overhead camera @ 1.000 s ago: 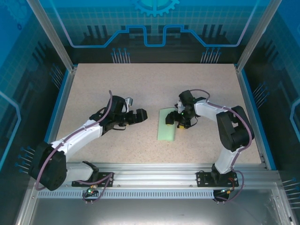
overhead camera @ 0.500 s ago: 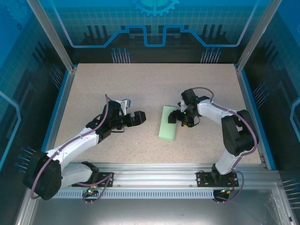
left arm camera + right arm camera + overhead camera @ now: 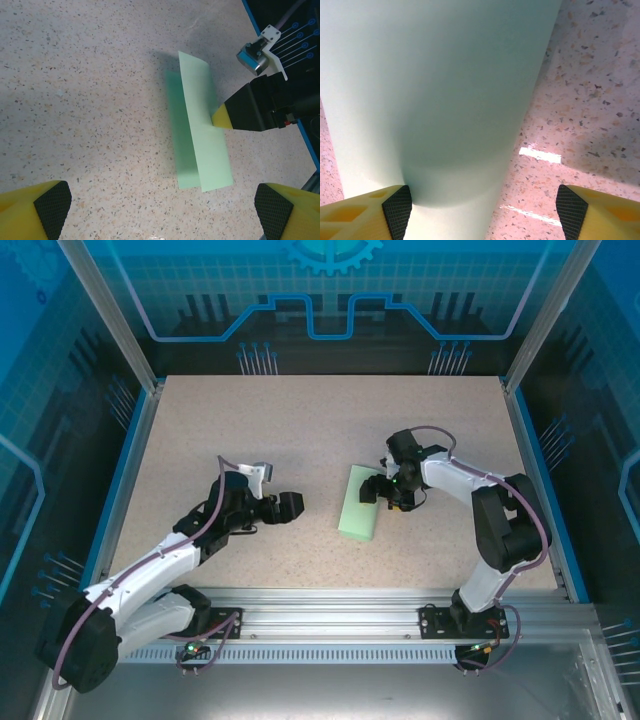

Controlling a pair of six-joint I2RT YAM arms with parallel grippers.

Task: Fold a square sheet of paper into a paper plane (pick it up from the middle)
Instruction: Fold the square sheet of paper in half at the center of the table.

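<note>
Two sets of jaws, both apart. My left gripper (image 3: pixel 292 504), left of centre in the overhead frame, stands wide and touches nothing. My right gripper (image 3: pixel 378 490), right of centre, is spread too, with one fingertip (image 3: pixel 222 118) touching the middle of the sheet of paper (image 3: pixel 358 505). Folded into a strip on the table (image 3: pixel 300 420), the sheet runs bottom to top, leaning slightly right.

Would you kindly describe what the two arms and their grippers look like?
Both the left arm and the right arm have white links joined by bulky black joints, with a thin purplish-grey cable looped along each. The left gripper and the right gripper have black bodies and yellow fingers tipped with black textured pads.
</note>
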